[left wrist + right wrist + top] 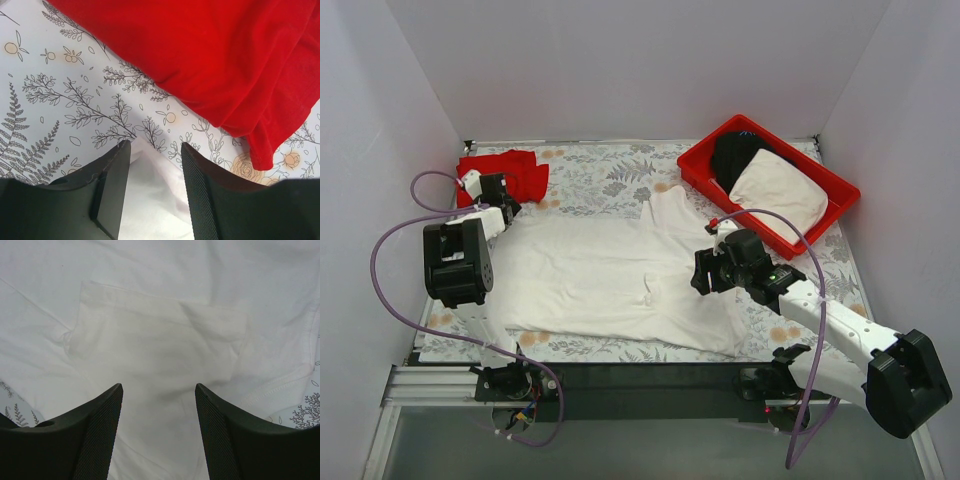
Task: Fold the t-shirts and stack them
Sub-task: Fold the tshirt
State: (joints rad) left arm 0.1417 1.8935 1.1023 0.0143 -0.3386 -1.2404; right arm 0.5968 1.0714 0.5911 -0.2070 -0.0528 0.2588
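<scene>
Left arm: reaches from its base at the near left up the table's left side, wrist bent toward the far left corner.
Left gripper (pixel 155 150): sits at the far left corner of the white t-shirt (pixel 600 275), just beside the red t-shirt (pixel 505 172). The jaws stand partly apart, with a corner of white cloth lying in the gap. Nothing is clamped.
Right arm: stretches from its base at the near right diagonally toward the table's middle, elbow low at the right edge.
Right gripper (pixel 157 390): is over the right part of the white t-shirt, pointing down at it. The jaws are partly open and released, grasping nothing. Whether the tips touch the cloth cannot be told.
White t-shirt: spread mostly flat across the middle of the table (pixel 600 175), with creases and a loose fold near its centre and one sleeve pointing to the far side.
Red t-shirt: bunched in the far left corner of the table, apart from the tray. Its near edge is close to the white cloth but not on it.
Tray (pixel 695 165): red plastic, set at an angle in the far right corner.
Tray contents: a black garment (pixel 740 155) at the far end and an off-white folded garment (pixel 780 190) beside it, partly over it.
Table covering: pale sheet printed with leaves and flowers.
</scene>
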